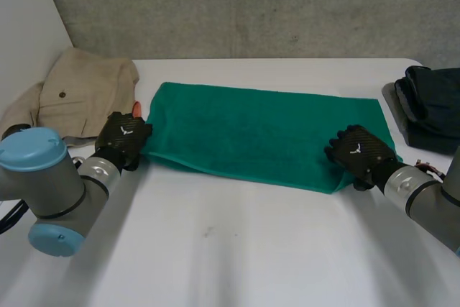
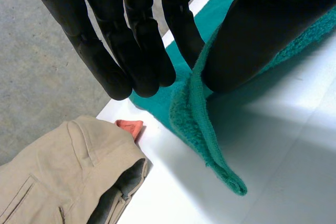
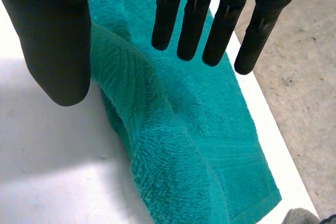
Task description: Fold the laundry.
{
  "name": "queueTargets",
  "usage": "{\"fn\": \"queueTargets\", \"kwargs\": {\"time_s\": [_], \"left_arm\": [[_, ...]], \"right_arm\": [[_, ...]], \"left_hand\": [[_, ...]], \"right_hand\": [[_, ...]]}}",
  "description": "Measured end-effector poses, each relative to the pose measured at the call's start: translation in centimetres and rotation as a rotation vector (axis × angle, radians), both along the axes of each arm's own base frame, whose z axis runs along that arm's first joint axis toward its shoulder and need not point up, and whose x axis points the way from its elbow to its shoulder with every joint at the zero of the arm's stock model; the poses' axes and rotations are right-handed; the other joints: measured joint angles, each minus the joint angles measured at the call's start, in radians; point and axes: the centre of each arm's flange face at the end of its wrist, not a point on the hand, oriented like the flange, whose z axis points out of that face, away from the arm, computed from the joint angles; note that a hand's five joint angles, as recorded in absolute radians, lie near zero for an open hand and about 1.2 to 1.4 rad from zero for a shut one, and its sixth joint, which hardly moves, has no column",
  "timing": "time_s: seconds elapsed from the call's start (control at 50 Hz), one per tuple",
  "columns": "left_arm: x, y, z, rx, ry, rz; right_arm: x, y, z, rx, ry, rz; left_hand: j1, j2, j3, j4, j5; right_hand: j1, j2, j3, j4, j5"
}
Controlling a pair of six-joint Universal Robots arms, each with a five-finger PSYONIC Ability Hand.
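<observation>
L hand [image 1: 123, 136] is pinching the green towel [image 1: 259, 131] at its near-left corner, edge standing up btwn thumb and straight fingers. R hand [image 1: 357, 150] is sitting at the near-right corner, fingers straight and wide of the thumb, towel ridge btwn them, not clamped afaict. Towel is lying lengthwise across the surface [image 1: 230, 249], looks doubled. Step, imo: securing both near corners for the next fold. Next needs R closing on its corner, then an even lift. Beige garment [image 1: 79, 91] far left and dark garment [image 1: 435, 98] far right are waiting.

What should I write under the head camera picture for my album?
Left hand and right hand at near corners of the green towel on a white table.
</observation>
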Motion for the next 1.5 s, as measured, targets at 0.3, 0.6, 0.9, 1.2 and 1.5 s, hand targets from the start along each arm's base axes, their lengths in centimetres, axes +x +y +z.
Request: {"fn": "queueTargets", "kwargs": {"time_s": [0.3,0.6,0.9,1.2,1.5], "left_arm": [[1.5,5.1,2.2,0.167,-0.114,0.011],[3.4,15.6,5.6,0.484,-0.432,-0.121],[-2.5,2.2,9.3,-0.065,-0.294,-0.052],[-2.8,-3.3,27.5,-0.770,0.243,0.120],[-1.5,-3.8,16.3,-0.395,0.135,0.086]], "right_arm": [[-2.5,0.8,3.1,0.138,0.005,-0.153],[-7.3,4.9,5.2,0.510,0.331,-0.294],[-3.8,-2.7,7.9,0.075,-0.008,-0.402],[-2.2,-7.4,25.1,-0.708,-0.740,-0.355],[-0.6,-8.0,15.9,-0.303,-0.530,-0.420]], "left_hand": [[0.000,0.000,0.000,0.000,0.000],[0.000,0.000,0.000,0.000,0.000],[0.000,0.001,0.002,0.001,0.000],[0.000,0.002,0.003,0.001,0.000],[0.000,0.002,0.003,0.001,0.009]], "right_hand": [[0.522,0.561,0.569,0.578,0.548],[0.522,0.568,0.574,0.578,0.574],[0.522,0.568,0.574,0.579,0.578],[0.522,0.568,0.574,0.582,0.583],[0.522,0.568,0.574,0.582,0.583]]}}
